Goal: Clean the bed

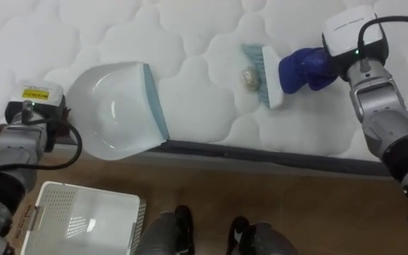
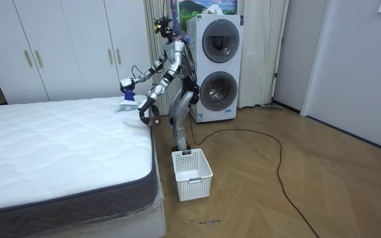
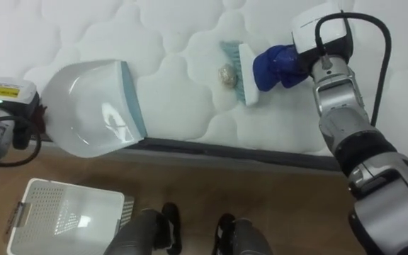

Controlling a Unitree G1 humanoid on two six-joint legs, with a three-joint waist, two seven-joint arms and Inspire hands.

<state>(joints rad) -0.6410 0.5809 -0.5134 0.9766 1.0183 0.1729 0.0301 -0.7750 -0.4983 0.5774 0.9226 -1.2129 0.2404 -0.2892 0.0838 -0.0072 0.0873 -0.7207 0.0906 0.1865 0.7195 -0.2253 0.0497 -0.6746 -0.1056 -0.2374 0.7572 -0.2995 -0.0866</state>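
– Wood-floored room, white wardrobes (image 2: 65, 46) on the far wall, stacked white washing machines (image 2: 217, 63) behind the robot. Where does it stand?

– At the long side of the white quilted mattress (image 1: 190, 28), close to its corner and leaning over the edge. A white slotted plastic basket (image 1: 91, 190) sits on the floor just beside its feet, on its left.

– Task items?

– A small pale crumpled ball of debris (image 1: 248, 78) lies on the mattress near the edge. The teal bristles of the white-headed, blue-handled brush (image 1: 268, 74) touch it on the side towards the right arm. The white plastic dustpan with a teal lip (image 1: 115, 106) is well apart on the other side, lip facing the ball. It straddles the mattress edge, part over the quilt and part over the floor. Whether the lip touches the quilt, I cannot tell.

– Right robot hand (image 1: 335, 53)?

– At the blue handle's end, under the white wrist unit. It grips the handle.

– Left robot hand (image 1: 57, 117)?

– Behind the pan's rear wall; it is partly closed, most likely gripping the pan.
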